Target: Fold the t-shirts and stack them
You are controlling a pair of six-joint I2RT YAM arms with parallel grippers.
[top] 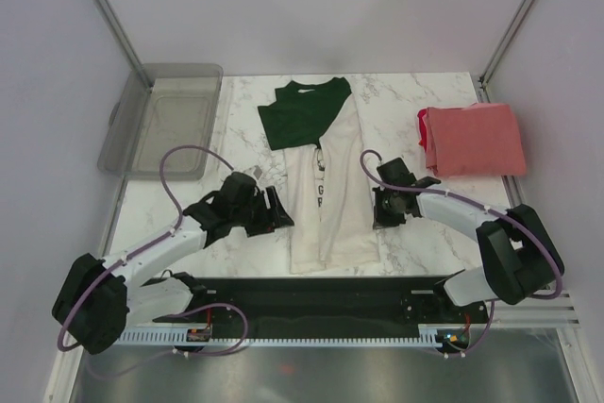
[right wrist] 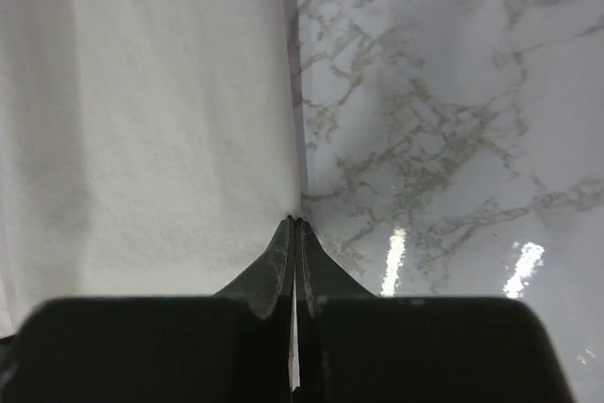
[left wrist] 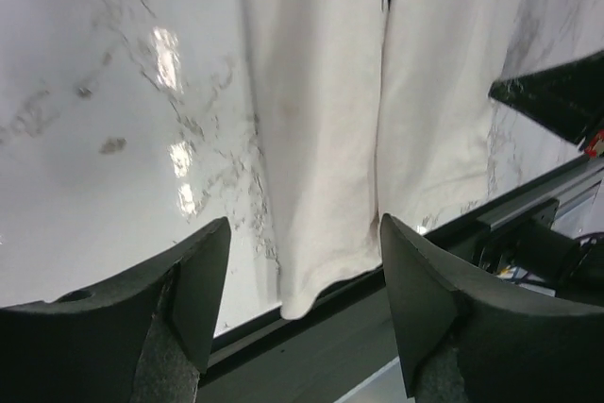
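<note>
I see left gripper (left wrist: 304, 233) jaws wide apart, holding nothing, cream shirt (left wrist: 321, 92) hem just ahead between them. The right gripper (right wrist: 295, 224) jaws are pressed together at that shirt's right edge; can't tell if cloth's pinched. The coral shirt (top: 477, 139) is folded, beyond-right of them. The grey bin (top: 118, 125) is beyond-left of the left jaws, both shirts outside it.

- Left of your right gripper (right wrist: 295, 224) jaws: the cream-white t-shirt (right wrist: 142, 110), matt, finely woven cloth.
- Beyond your left gripper (left wrist: 304, 224) and its matt black jaws: the tabletop (left wrist: 113, 92), glossy and marble-patterned.
- The coral-red t-shirt (top: 475, 139): soft matt cloth.
- The bin (top: 160, 120): smooth, clear grey plastic.
</note>
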